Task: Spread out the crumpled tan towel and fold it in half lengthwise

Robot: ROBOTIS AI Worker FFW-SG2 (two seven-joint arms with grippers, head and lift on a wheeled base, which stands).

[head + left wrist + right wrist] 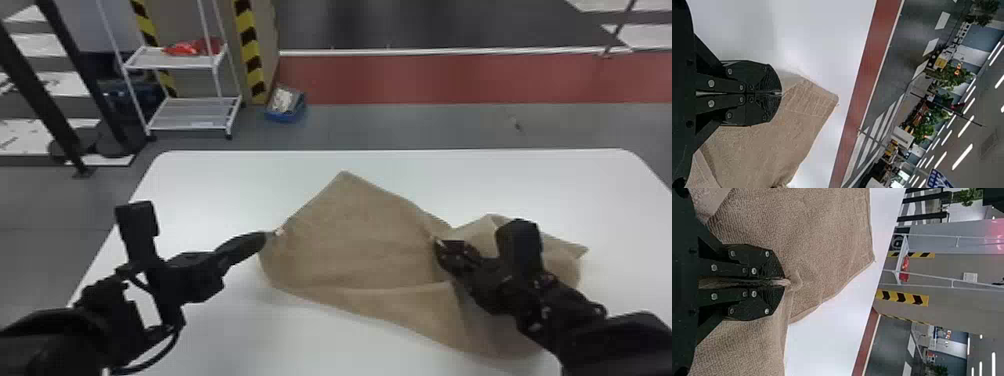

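In the head view my left gripper (272,234) is shut on the left edge of the tan towel (350,240), and my right gripper (436,241) pinches it right of the middle. Between them the cloth lies fairly flat, one corner pointing to the far side; to the right, partly under my right arm, it is bunched and folded over. The left wrist view has the left gripper (781,94) closed at the edge of the towel (762,152). In the right wrist view a fold of the towel (828,239) runs between the fingers of the right gripper (786,282).
The towel rests on a white table (240,175) with rounded far corners. Beyond it on the floor stand a white wire rack (192,112) with red items and a small blue bin (285,116), both past the table's far edge.
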